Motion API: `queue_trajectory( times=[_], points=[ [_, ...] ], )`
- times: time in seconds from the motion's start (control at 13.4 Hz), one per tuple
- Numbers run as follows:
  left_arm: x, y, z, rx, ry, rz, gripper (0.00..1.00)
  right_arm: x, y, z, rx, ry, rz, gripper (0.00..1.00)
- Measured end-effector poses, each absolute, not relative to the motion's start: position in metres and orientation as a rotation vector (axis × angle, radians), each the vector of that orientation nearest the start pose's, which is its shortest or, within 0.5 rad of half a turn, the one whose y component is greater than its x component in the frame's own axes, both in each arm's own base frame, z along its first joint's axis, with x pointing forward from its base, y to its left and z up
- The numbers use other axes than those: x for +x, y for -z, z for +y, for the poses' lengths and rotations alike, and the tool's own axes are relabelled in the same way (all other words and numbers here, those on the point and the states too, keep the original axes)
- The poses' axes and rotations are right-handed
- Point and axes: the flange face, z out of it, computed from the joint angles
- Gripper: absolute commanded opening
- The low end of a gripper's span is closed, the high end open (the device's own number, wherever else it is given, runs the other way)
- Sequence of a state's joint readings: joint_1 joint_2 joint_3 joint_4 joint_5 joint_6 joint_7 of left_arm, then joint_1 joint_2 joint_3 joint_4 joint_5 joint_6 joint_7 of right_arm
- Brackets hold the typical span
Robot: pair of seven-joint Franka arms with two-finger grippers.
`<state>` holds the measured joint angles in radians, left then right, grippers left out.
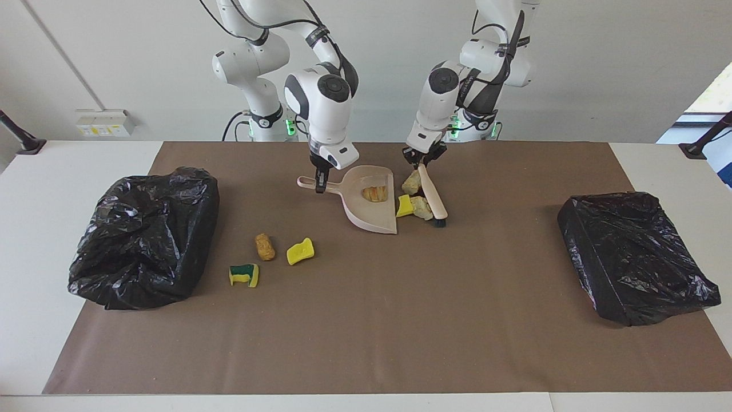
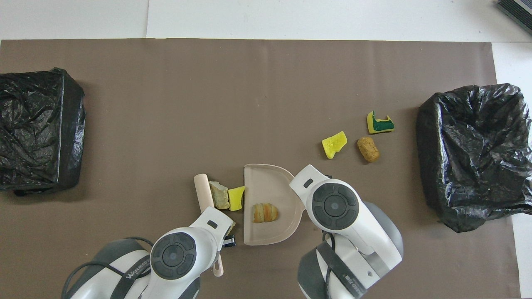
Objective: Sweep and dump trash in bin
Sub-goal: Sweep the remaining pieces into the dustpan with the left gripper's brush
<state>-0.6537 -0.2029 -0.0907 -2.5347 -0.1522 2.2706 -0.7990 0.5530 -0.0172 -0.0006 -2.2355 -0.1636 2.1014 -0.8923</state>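
You have a white counter point(image 1: 34, 240) covered by a wide brown paper mat point(image 1: 400, 320). At the right arm's end sits an open bin lined with crumpled black plastic point(image 1: 143, 234); at the left arm's end, a flat box wrapped in black plastic point(image 1: 635, 257).

Your beige plastic dustpan point(image 1: 372, 212) lies mid-mat, its handle clenched in the right end effector point(image 1: 320, 186). One striped tan foam chunk point(image 1: 374, 194) rests inside the pan.

Your beige brush with black bristles point(image 1: 432, 197) is gripped at its handle top by the left end effector point(image 1: 422, 162), tilted, bristles on the mat.

Between brush and pan mouth: two pale beige foam chunks point(image 1: 422, 207) and a bright yellow sponge piece point(image 1: 405, 206), the yellow one touching the pan's open edge.

Between pan and bin, farther from the robots: a yellow sponge wedge point(image 1: 300, 251), a tan foam lump point(image 1: 264, 246), a yellow-and-green sponge scrap point(image 1: 244, 274), all loose on the mat.
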Motion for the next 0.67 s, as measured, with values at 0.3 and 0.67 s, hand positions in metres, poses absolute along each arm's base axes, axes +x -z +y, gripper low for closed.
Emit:
queue_trajectory(
  times=[0.3,0.67],
  points=[
    [0.306,-0.354,-0.330,-3.214,-0.172,-0.194,0.00,0.436,-0.366,0.260,-2.337,-0.219,-2.256,0.00],
    [0.313,-0.379,-0.376,-3.290,-0.113,-0.119,0.00,0.436,-0.366,0.259,-2.337,-0.217,-2.256,0.00]
  ],
)
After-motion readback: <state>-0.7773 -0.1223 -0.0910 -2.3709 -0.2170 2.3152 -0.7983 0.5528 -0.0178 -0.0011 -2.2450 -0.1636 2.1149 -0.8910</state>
